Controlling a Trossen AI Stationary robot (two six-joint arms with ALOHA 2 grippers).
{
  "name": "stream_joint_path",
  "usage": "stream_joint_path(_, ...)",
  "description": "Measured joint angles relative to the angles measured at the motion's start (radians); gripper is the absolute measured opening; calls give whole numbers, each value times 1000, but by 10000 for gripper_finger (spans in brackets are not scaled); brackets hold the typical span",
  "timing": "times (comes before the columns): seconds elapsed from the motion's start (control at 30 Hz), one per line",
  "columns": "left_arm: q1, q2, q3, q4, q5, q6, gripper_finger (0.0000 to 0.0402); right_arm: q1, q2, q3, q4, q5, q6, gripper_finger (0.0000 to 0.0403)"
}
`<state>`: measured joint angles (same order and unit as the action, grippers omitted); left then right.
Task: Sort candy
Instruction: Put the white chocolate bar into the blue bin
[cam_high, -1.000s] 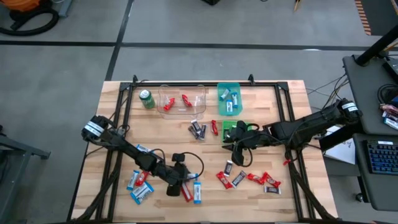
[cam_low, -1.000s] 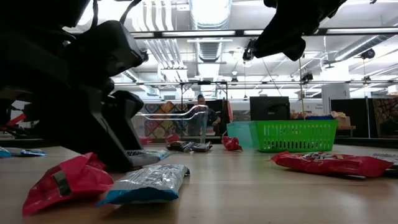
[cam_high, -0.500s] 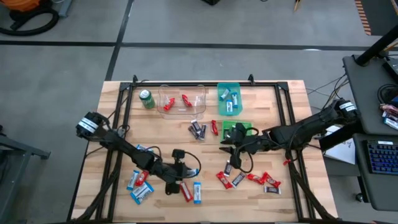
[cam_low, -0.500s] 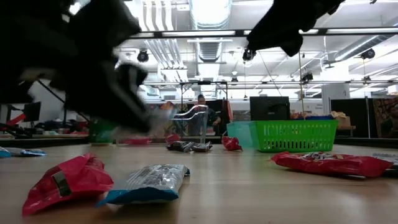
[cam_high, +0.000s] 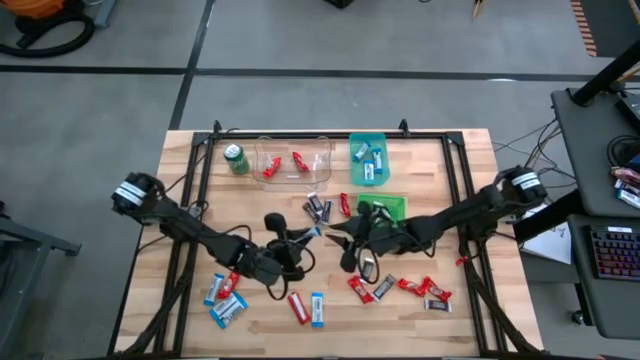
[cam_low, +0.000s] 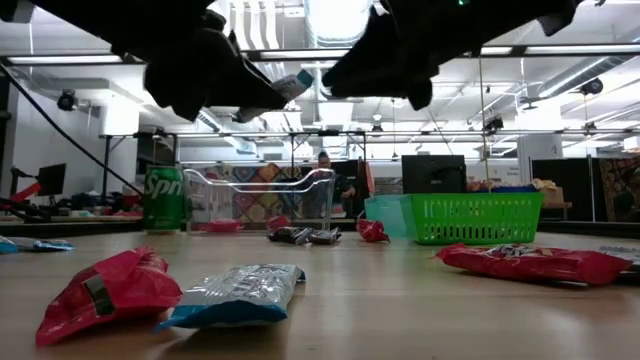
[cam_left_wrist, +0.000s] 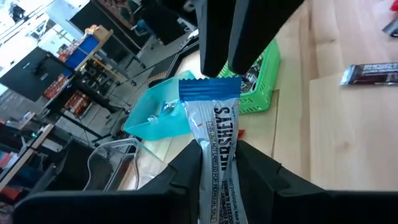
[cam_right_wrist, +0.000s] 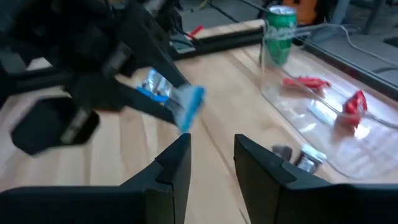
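Handover looks to be the step in hand: the left hand (cam_left_wrist: 214, 171), clamped on a blue-and-white candy (cam_left_wrist: 214, 134), holds it above the table short of the green basket (cam_high: 385, 207). The right hand (cam_right_wrist: 208, 158), fingers apart and empty, faces it; next it should close on the wrapper's free end.

The high view looks straight down from well above, taking in the whole counter (cam_high: 450, 170) and the floor around it. The low view sits at counter height, looking level across the boards into the room behind. The left wrist view looks forward past its own pincer (cam_left_wrist: 217, 158), close in, toward the green basket (cam_left_wrist: 264, 71). The right wrist view faces the opposite way. All four share the clear tray (cam_high: 292, 162); the green can (cam_low: 164, 200) shows in three.
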<state>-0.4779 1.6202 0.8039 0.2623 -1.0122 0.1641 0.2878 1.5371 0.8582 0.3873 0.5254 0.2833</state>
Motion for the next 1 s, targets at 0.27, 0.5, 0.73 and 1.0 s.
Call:
stream_joint_path(0.27, 0, 24, 7, 0, 0, -53, 63, -7, 38, 23, 53, -1, -10, 109)
stream_joint_path(0.5, 4, 36, 33, 44, 0, -61, 64, -7, 80, 50, 68, -10, -5, 109)
stream_joint_path(0.73, 4, 80, 76, 39, -1, -61, 64, -7, 118, 78, 67, -30, -6, 109)
stream_joint_path(1.0, 3, 91, 83, 41, 15, -104, 64, -7, 118, 77, 53, -74, -36, 25)
